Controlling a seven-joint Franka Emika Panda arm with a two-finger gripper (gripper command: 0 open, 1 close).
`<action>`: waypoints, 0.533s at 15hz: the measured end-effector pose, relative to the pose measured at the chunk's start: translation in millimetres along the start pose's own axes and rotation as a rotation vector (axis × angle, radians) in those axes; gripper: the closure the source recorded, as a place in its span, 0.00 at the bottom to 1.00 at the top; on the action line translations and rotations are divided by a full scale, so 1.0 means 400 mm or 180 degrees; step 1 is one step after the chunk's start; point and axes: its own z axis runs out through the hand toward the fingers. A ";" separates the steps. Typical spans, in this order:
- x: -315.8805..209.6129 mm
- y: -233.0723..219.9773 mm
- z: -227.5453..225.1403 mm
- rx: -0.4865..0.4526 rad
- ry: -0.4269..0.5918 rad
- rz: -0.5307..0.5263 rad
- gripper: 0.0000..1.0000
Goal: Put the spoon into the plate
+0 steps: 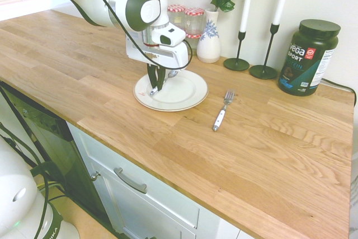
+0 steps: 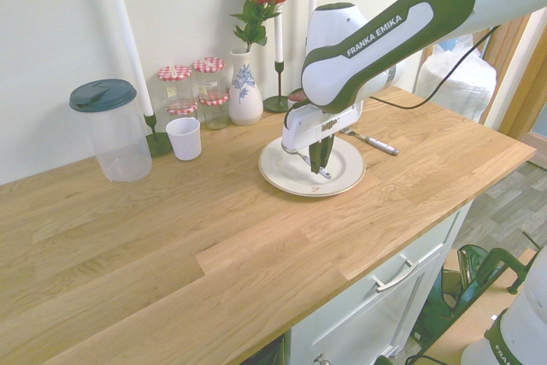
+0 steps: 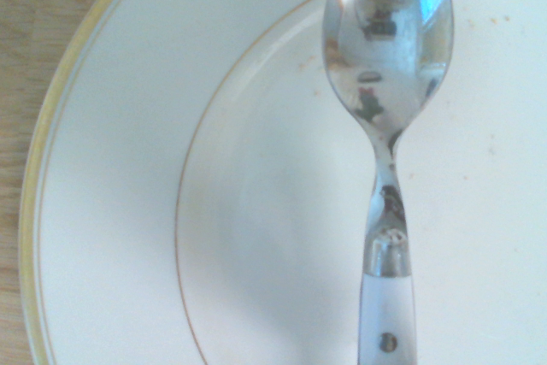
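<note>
Spoon [image 3: 389, 126] is held nearly level in the gripper [image 1: 157, 89], whose jaws are pinching its white handle, the silver bowl reaching out above the plate [image 1: 193, 94]. Plate is lying directly beneath on the worktop [image 1: 251, 149]; a fork [image 1: 222, 112] is lying beyond.

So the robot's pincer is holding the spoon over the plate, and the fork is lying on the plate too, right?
Not quite. The pincer does hold the spoon over the plate, but the fork is not on the plate. The first exterior view shows it lying on the wooden counter beside the plate, clear of its rim.
</note>
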 end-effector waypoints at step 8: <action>0.006 0.012 0.004 -0.0045 0.0022 0.0043 0.00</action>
